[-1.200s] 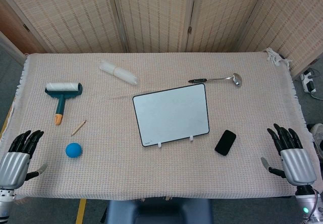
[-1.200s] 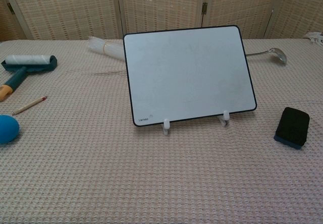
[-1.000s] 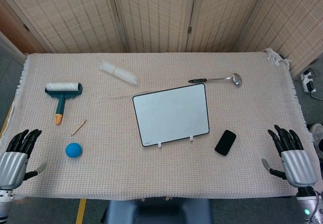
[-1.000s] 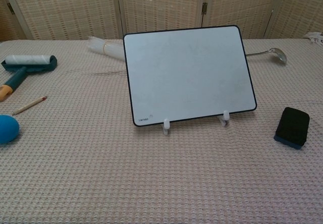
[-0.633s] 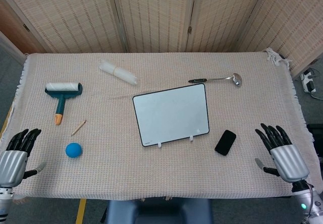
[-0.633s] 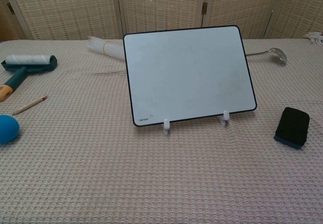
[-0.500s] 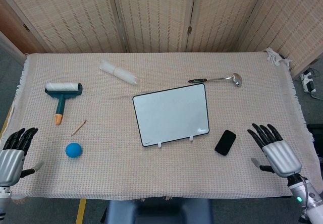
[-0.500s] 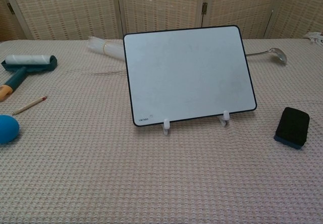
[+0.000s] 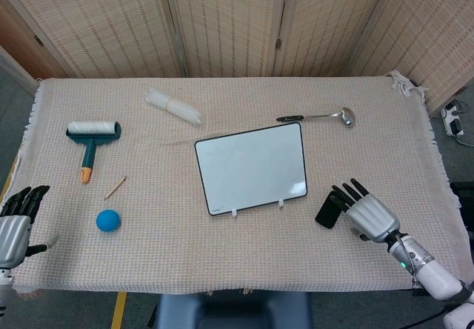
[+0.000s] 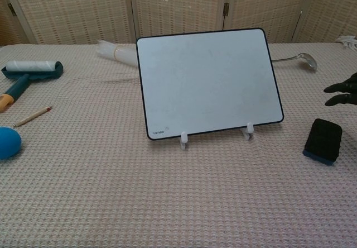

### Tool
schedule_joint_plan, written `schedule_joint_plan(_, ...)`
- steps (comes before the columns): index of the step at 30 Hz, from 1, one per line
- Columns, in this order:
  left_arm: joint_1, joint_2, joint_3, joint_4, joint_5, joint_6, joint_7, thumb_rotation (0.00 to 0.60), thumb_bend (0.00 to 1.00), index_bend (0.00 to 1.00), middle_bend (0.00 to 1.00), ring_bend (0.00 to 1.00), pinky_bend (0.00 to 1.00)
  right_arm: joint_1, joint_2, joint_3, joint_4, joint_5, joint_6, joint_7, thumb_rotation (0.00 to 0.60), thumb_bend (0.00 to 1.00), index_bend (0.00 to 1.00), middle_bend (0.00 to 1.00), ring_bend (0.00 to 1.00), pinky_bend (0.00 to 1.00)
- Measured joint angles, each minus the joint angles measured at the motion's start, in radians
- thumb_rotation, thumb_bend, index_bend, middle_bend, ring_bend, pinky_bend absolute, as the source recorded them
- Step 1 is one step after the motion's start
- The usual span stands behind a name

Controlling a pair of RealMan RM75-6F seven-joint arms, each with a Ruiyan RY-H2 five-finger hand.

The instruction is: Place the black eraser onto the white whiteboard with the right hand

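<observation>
The black eraser (image 9: 327,210) (image 10: 323,141) lies on the cloth just right of the whiteboard. The white whiteboard (image 9: 251,167) (image 10: 207,81), black-framed, leans on two small white feet at the table's middle. My right hand (image 9: 366,215) hovers above and just right of the eraser, fingers spread and holding nothing; its dark fingertips (image 10: 341,90) enter the chest view at the right edge, above the eraser. My left hand (image 9: 15,225) is at the near left edge of the table, fingers apart and empty.
A blue ball (image 9: 108,220), a pencil (image 9: 115,187) and a teal lint roller (image 9: 92,138) lie on the left. Clear plastic sticks (image 9: 172,106) lie at the back, a metal ladle (image 9: 318,115) behind the board. The cloth-covered table (image 9: 222,247) ends close to both hands.
My right hand has swung left from the table's right edge to just beside and above the eraser, and now shows in the chest view. My left hand drifted slightly left and back.
</observation>
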Motion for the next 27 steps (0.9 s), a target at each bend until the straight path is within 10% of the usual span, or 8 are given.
schedule_joint_plan(27, -0.015, -0.004, -0.011, 0.013, -0.047, -0.044, -0.011, 0.600, 0.22, 0.00, 0.12, 0.09, 0.15, 0.103, -0.249, -0.030, 0.312, 0.014, -0.046, 0.117, 0.537, 0.38, 0.22, 0.00, 0.00, 0.00)
